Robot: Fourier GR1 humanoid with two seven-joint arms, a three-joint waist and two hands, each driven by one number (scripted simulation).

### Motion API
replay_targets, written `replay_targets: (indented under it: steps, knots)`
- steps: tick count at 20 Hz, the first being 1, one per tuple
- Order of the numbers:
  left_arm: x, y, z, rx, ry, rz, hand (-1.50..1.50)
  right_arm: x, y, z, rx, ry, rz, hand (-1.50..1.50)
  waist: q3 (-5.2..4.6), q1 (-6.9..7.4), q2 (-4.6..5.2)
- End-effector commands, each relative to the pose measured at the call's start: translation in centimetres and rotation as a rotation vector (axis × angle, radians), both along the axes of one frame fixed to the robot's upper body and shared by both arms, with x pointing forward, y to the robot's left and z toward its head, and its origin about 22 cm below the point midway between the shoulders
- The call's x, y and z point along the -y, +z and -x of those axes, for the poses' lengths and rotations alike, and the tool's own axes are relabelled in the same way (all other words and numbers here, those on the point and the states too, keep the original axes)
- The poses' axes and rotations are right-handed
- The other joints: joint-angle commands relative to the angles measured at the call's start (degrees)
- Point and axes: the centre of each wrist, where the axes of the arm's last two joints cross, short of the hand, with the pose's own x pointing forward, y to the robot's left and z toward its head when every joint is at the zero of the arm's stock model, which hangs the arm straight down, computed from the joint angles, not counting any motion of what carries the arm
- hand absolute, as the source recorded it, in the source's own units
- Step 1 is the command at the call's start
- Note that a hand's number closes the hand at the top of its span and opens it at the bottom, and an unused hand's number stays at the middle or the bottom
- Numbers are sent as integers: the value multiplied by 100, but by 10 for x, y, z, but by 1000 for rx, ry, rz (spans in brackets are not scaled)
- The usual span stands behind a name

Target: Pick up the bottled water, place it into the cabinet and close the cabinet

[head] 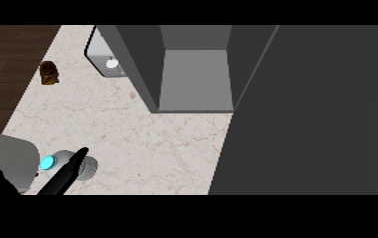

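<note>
**A:** What fills most of the view?

**B:** The cabinet door (303, 112), a dark slab standing open across the right; next to it the cabinet (193, 79) shows its grey inside; below both lies the counter (155, 142), pale, veined, probably smooth.

**A:** And the bottled water?

**B:** The bottled water (83, 167) is at the lower left, well apart from the cabinet, with its cyan cap (49, 162) on its left; the left hand (63, 177) lies against it; whether it has closed on it I cannot tell; the right hand is out of view.

**A:** How will it handle?

**B:** Likely fairly light, thin-walled, giving if squeezed; I would take it round the ribbed body, not the cap.

**A:** Anything smaller?

**B:** A white object (103, 57), half hidden behind the cabinet's left wall; a small brown thing (49, 73) near the counter's left edge, beside dark wood (22, 67).
</note>
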Motion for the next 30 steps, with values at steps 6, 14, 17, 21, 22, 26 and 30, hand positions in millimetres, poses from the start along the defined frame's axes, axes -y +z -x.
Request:
replay_targets:
  steps: [6, 14, 17, 21, 22, 26, 30]
  knots:
    - [3, -53, -12, -5, -36, 21, -150, 17, 22, 23, 81, -52, 38, -150, -3, -2, 4]
    - [-15, -86, -35, 12, -37, 73, -150, 5, 12, 15, 76, -61, 47, -150, 3, -25, 21]
    - [-5, -100, -34, -3, -44, 50, -150, 5, 8, 20, 92, -63, 26, -150, 6, -47, 16]
    - [-28, -117, -17, 16, -11, 60, -150, 2, 21, 18, 70, -67, 29, -150, 2, -2, 19]
    - [-18, -125, -24, -11, -5, 57, -150, 8, 24, 25, 73, -61, 34, -150, 0, -38, 14]
    - [-3, -136, -32, -19, 12, 46, -150, 10, 12, 16, 76, -66, 50, -150, 8, -31, 24]
    - [-18, -157, -16, 2, 33, 68, -150, 6, 18, 23, 83, -53, 47, -150, 5, -26, 19]
